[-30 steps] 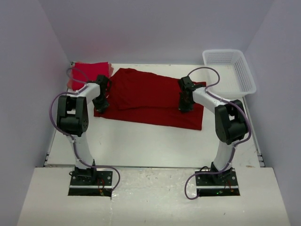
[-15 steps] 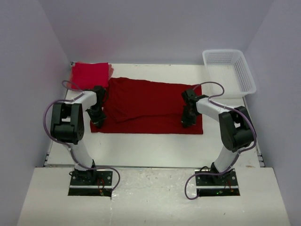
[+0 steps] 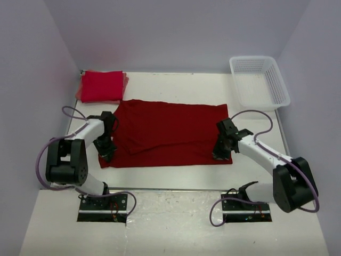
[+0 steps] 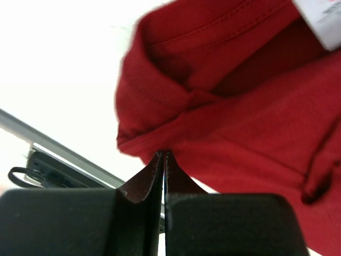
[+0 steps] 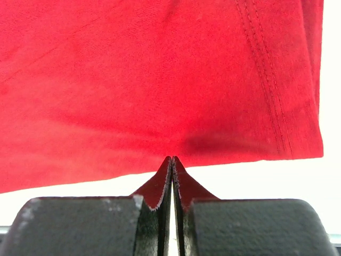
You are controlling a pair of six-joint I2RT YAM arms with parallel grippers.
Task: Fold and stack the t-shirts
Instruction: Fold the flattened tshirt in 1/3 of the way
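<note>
A dark crimson t-shirt (image 3: 170, 133) lies spread wide across the middle of the table, partly folded lengthwise. My left gripper (image 3: 106, 153) is shut on its near left corner by the collar (image 4: 160, 90), with the tips (image 4: 163, 155) pinching the cloth edge. My right gripper (image 3: 220, 155) is shut on its near right edge, with the tips (image 5: 172, 159) pinching the hem (image 5: 176, 144). A folded stack of bright red t-shirts (image 3: 101, 86) sits at the back left corner, apart from both grippers.
A white lattice basket (image 3: 260, 81) stands at the back right. White walls close in the table on the left, back and right. The table's near edge (image 3: 170, 186) lies just below the shirt.
Both grippers have pulled the crimson t-shirt toward the near edge of the table. The shirt now lies lower, flatter and clear of the folded red stack.
</note>
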